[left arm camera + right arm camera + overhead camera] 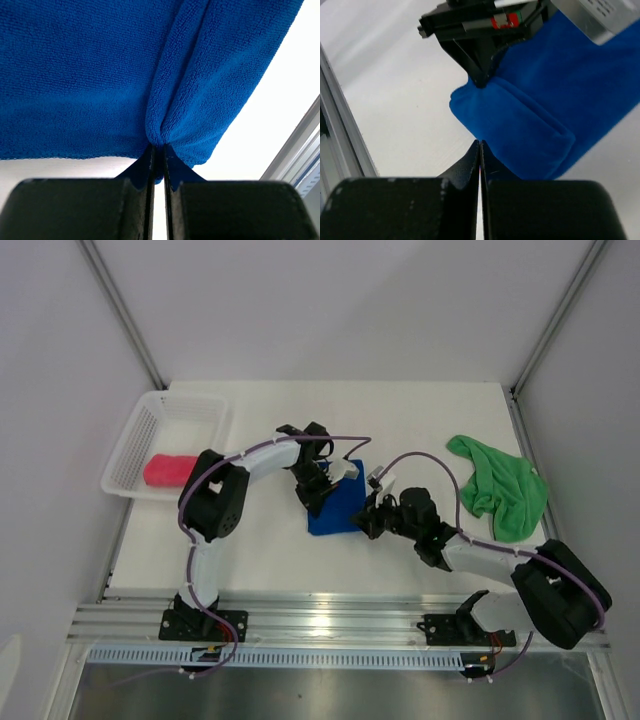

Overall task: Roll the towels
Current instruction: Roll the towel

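the blue towel (pixel 335 508) lies partly folded at the middle of the table (pixel 420 410). the left gripper (pixel 157 148) pinches a bunched fold of it. the right gripper (pixel 479 144) has its fingers pressed together at the fold's edge, perhaps catching no cloth. the pink towel (pixel 170 470) sits rolled in the white mesh basket (pixel 190 408) on the left, and the green towel (pixel 500 485) lies crumpled on the right.

The blue towel (pixel 337 510) is a plain royal blue, unpatterned. Right of it lies a bright green towel (pixel 500 485); left of it, a pink-red towel (pixel 170 470) in a white mesh basket (pixel 128 445). The table (pixel 430 410) under it is white. The left arm (pixel 215 505) and right arm (pixel 550 590) flanking it are black and white, with purple cables (pixel 428 454).
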Robot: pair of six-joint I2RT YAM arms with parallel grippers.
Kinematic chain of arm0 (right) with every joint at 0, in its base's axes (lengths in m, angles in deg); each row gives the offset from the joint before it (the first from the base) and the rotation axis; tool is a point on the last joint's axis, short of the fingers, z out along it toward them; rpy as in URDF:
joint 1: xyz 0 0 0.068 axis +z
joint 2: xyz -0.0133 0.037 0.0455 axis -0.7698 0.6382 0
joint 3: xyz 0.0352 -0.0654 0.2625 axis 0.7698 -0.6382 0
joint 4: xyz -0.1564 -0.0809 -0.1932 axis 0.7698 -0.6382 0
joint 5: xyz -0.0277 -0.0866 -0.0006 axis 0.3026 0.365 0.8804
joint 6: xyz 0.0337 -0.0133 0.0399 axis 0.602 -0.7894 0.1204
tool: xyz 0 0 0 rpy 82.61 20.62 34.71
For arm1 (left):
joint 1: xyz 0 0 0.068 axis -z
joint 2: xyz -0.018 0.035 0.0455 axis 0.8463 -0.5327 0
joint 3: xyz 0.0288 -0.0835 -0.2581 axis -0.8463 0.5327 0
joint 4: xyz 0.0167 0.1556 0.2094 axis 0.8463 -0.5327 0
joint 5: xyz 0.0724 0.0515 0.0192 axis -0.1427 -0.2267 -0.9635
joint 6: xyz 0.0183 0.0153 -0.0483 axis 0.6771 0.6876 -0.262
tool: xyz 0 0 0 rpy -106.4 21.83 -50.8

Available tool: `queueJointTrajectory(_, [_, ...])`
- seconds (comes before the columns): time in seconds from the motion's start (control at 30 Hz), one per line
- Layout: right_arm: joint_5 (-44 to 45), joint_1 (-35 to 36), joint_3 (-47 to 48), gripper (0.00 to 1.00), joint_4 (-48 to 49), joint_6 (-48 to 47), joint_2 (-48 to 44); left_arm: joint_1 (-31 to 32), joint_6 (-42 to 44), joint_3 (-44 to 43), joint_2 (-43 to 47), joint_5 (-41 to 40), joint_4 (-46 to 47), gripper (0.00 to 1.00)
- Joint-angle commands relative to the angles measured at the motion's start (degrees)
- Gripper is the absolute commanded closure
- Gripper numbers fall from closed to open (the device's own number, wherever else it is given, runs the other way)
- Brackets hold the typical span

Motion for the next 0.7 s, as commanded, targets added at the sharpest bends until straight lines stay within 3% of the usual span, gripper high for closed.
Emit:
queueJointTrajectory(0.0, [-0.42, 0.72, 2.66, 1.0, 12.57, 2.54, 3.85, -0.12, -0.09, -1.79, -0.43, -0.22, -0.26, 0.92])
queueJointTrajectory(0.3, [-0.77, -1.04, 6.26, 1.0, 16.09, 2.36, 17.73, -0.21, 0.88, -2.49, -0.34, -0.04, -0.97, 0.89])
queueJointTrajectory(0.67, [2.22, -2.62, 6.62, 1.0, 16.44, 7.63, 23.64, -0.12, 1.5, -4.68, -0.69, -2.41, -1.76, 0.76])
